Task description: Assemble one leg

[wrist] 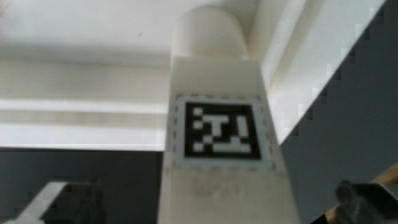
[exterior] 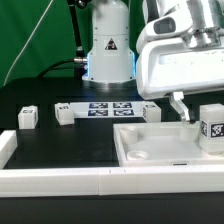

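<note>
The leg (exterior: pixel 211 127) is judged light, rigid and slip-prone smooth plastic; grip opposite flat faces at mid-height; fingers (exterior: pixel 179 104) stand spread, holding nothing.

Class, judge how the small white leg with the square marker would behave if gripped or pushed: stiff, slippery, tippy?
The leg looks like hard moulded plastic, so probably stiff and light. Its smooth sides might slip in a weak grip. Standing upright and narrow, it could tip if pushed high up.
</note>
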Motion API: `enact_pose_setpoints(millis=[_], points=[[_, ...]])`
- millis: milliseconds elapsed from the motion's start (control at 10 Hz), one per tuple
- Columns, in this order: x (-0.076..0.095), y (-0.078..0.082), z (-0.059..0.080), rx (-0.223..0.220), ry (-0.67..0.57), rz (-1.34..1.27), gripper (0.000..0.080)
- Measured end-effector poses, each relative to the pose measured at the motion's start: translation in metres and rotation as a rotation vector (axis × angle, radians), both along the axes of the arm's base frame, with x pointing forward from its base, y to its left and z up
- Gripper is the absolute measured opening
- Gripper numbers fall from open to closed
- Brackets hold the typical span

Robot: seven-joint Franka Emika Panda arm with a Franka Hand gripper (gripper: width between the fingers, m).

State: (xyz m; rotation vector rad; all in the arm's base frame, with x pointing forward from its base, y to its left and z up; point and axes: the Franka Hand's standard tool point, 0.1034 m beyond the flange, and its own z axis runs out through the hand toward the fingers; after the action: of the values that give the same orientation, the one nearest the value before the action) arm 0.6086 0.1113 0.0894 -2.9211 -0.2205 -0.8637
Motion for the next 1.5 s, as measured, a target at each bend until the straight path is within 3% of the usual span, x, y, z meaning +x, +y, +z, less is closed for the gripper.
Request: enact_pose_setpoints(millis=[100, 400, 500, 800, 1000, 1500], points=[[0.001, 0.0, 0.004, 0.001, 0.015, 0.002, 0.0649], [-0.002, 0.001, -0.001, 0.002, 0.05, 0.007, 0.0649], [-0.006, 0.005, -0.01, 0.005, 0.161, 0.02, 0.0649], [0.0, 0.009, -0.006, 0.012, 0.397, 0.049, 0.0649], [-0.008, 0.01, -0.008, 0.015, 0.59, 0.078, 0.0649], [-0.005, 0.008, -0.01, 0.014, 0.595, 0.081, 0.0649]])
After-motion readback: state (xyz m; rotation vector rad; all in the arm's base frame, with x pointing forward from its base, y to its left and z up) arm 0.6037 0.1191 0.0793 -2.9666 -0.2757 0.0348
